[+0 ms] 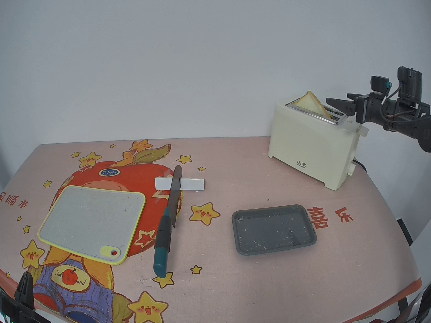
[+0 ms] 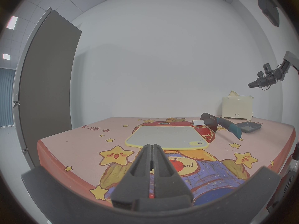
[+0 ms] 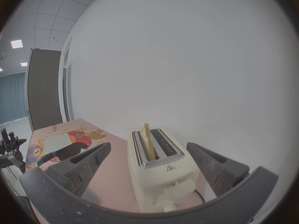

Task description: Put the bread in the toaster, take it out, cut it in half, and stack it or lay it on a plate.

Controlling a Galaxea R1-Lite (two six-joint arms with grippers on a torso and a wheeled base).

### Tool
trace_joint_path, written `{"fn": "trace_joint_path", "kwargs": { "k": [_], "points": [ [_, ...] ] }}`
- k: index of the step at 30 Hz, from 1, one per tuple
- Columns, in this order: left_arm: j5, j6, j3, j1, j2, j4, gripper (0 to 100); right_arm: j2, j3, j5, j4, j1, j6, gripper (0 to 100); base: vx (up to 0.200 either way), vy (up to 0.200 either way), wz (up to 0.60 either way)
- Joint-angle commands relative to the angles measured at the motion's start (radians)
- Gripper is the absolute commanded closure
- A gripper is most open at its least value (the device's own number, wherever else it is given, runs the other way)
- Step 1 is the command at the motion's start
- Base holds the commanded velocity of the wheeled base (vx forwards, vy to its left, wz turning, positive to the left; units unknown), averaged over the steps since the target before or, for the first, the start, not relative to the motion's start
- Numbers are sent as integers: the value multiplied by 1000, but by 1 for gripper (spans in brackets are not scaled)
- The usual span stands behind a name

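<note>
Located the bread [image 1: 310, 103] at the far right of the worktop [image 1: 251, 180], standing in one slot of the toaster [image 1: 314, 151], upper corner poking well clear of the top, tilted a little. Placed the right end effector [image 1: 339, 98] just beyond the toaster's lever end, raised to about the slice's height and aimed along the slots. Read from the right wrist view: slice edge-on, long axis running with the slot toward the end effector, thin side lying across the gap between the fingers [image 3: 84, 162]. Judged those fingers spread wide, holding nothing, touching nothing, clear of the toaster. Marked the left end effector [image 2: 152, 150] low at the near left corner, pressed together, empty, well apart from the bread; right arm by far the nearer. Guessed the step in hand as taking the slice out: forward along the slot line, then a close on the two flat faces. Elsewhere: cutting board [image 1: 92, 220], knife [image 1: 168, 220] propped across a white block [image 1: 191, 184], grey plate [image 1: 274, 229] in front of the toaster.
</note>
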Motion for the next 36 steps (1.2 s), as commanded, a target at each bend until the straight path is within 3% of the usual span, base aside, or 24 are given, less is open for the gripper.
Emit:
{"fn": "trace_joint_path", "kwargs": {
  "k": [1,4,19,30,36],
  "points": [
    [0,0,18,0,-2,-1,100,79,-45,-11,0,20,-3,0,0,0,0],
    [0,0,18,1,-1,0,100,118,-81,-39,-5,20,-3,0,0,0,0],
    [0,0,18,0,-1,-1,100,175,-167,-45,7,57,-3,0,0,0,0],
    [0,0,18,0,-2,-1,100,224,-217,-91,6,92,-3,0,0,0,0],
    [0,0,18,1,-2,-1,100,221,-217,-92,7,85,-3,0,0,0,0]
  ]
}}
